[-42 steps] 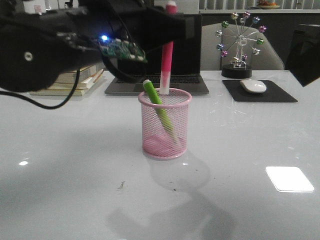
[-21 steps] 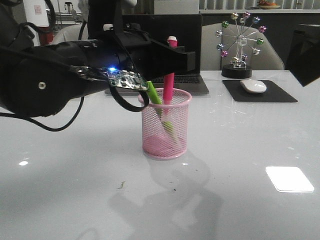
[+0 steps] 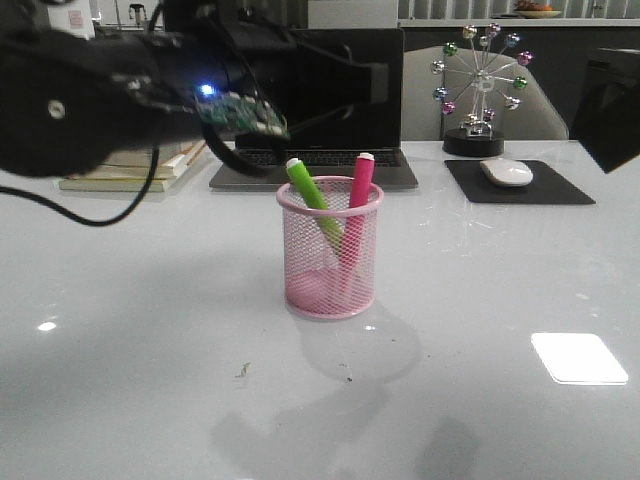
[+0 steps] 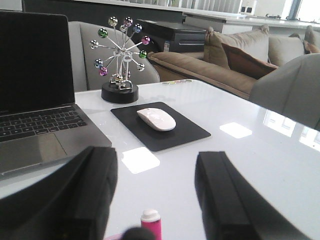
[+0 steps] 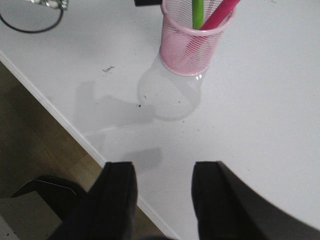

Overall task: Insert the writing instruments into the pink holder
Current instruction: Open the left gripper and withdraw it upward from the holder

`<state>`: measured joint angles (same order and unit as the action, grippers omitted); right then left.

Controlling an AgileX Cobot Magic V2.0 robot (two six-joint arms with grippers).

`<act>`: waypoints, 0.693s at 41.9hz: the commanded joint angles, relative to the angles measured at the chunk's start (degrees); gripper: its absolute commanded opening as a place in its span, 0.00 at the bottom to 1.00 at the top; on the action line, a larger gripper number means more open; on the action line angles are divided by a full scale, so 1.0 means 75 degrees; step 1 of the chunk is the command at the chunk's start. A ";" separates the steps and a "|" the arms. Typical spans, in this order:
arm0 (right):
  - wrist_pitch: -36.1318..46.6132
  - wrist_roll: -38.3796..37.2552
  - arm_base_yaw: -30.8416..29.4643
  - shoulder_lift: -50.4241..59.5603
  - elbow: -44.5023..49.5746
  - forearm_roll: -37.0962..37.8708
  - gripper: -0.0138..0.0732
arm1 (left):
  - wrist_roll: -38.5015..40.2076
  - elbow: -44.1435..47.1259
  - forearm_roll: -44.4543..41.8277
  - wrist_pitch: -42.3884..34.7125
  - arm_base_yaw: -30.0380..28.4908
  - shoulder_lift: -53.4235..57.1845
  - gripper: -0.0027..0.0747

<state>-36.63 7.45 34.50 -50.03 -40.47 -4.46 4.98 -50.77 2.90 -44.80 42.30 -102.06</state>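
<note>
The light is bright and cool. A bright rectangular glare patch lies on the glossy white table (image 3: 120, 330) at the near right, with a small glint at the near left. The pink holder (image 3: 330, 250) casts a soft shadow toward the near side. The left arm (image 3: 110, 95) looms dark and slightly blurred.

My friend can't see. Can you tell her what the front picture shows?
A pink cup on a white table holds a green marker and a pink marker. A black robot arm hangs above.
</note>
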 commanded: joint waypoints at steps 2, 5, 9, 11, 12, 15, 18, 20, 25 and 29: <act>0.0438 0.0059 -0.0022 0.0058 -0.0210 0.0056 0.61 | -0.0722 -0.0368 0.0062 0.1274 -0.0003 0.1285 0.59; 0.0438 0.0059 -0.0022 0.0058 -0.0210 0.0056 0.61 | -0.0969 -0.0638 0.0062 0.3034 -0.0079 0.1854 0.59; 0.0438 0.0059 -0.0022 0.0058 -0.0210 0.0056 0.61 | -0.0987 -0.1134 0.0037 0.5783 -0.0208 0.2636 0.59; 0.0438 0.0059 -0.0022 0.0058 -0.0210 0.0056 0.61 | -0.0987 -0.1360 0.0019 0.7029 -0.0294 0.2994 0.59; 0.0438 0.0059 -0.0022 0.0058 -0.0210 0.0056 0.61 | -0.0987 -0.1441 0.0002 0.7503 -0.0328 0.3146 0.59; 0.0438 0.0059 -0.0022 0.0058 -0.0210 0.0056 0.61 | -0.0987 -0.1627 -0.0075 0.8755 -0.0408 0.3619 0.59; 0.0438 0.0059 -0.0022 0.0058 -0.0210 0.0056 0.61 | -0.0987 -0.1705 -0.0139 0.9630 -0.0533 0.4082 0.59; 0.0438 0.0059 -0.0022 0.0058 -0.0210 0.0056 0.61 | -0.0987 -0.1687 -0.0139 1.0105 -0.0619 0.4408 0.59; 0.0438 0.0059 -0.0022 0.0058 -0.0210 0.0056 0.61 | -0.0987 -0.1536 -0.0139 1.1113 -0.0719 0.5162 0.59; 0.0438 0.0059 -0.0022 0.0058 -0.0210 0.0056 0.61 | -0.0987 -0.1156 -0.0139 1.1436 -0.0719 0.5917 0.59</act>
<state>-36.63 7.46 34.50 -50.03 -40.47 -4.46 -2.26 -59.71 1.75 41.23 37.00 -63.21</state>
